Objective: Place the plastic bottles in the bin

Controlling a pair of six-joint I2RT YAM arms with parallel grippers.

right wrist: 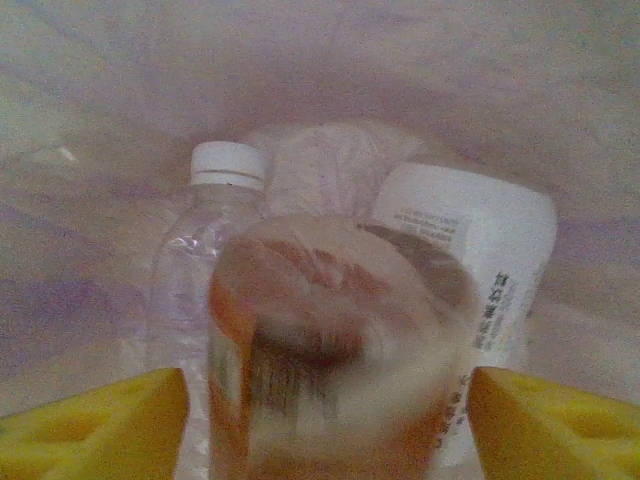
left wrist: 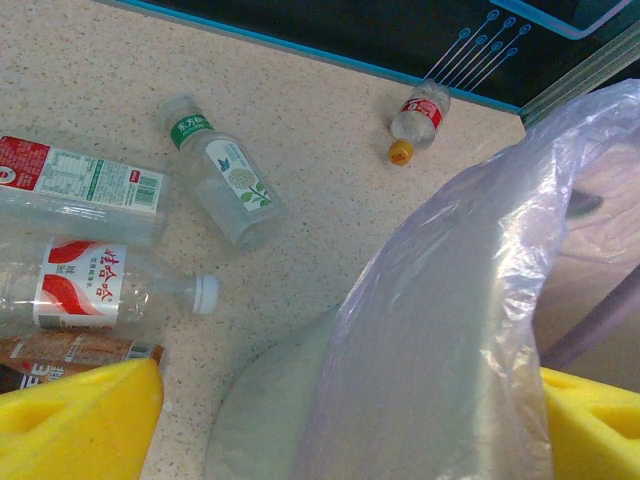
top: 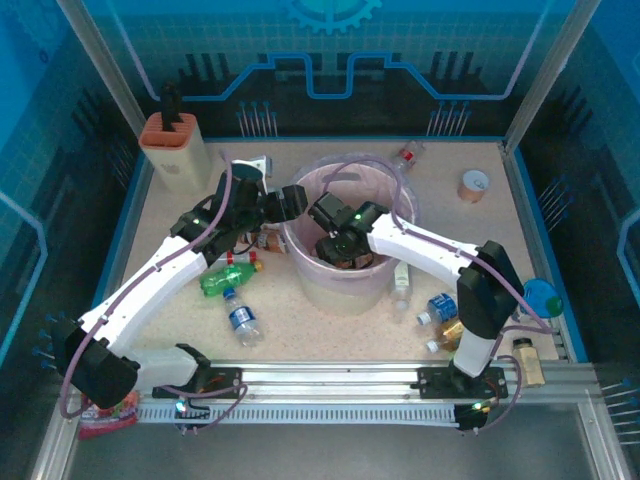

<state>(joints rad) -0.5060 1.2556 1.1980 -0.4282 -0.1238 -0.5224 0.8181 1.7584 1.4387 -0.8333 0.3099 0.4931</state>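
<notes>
— Right jaws?
— Spread wide, down inside the large round pale bin point(top: 345, 292), over its translucent pink plastic bag point(right wrist: 100, 100). Between the yellow pads point(right wrist: 100, 430), a blurred amber bottle with an orange label point(right wrist: 330, 350), seen end on. Touching the pads or not: could not tell.
— Under that?
— Lay on the bag: a clear bottle with a white cap point(right wrist: 200, 260) and a white-labelled bottle point(right wrist: 480, 260).
— Left jaws?
— Gaped likewise, gripped nothing, at the bin's left rim, with its pale wall and the bag between the pads.
— Gained from the left wrist?
— Labels, sharply: a clear green-necked bottle point(left wrist: 225, 175), a clear bottle with a red-and-white label point(left wrist: 100, 285), a small orange-capped bottle with a red label point(left wrist: 420, 115). All lay flat on the speckled beige table point(left wrist: 330, 210).
— From above?
— The wider lay: a green plastic bottle point(top: 228, 280) and a clear blue-labelled bottle point(top: 242, 320) left of the bin, more bottles point(top: 440, 305) right of it.
— The room?
— Table edged in blue; a blue patterned back wall point(top: 420, 40); a beige-and-orange knife block point(top: 175, 150) at the far left corner.
</notes>
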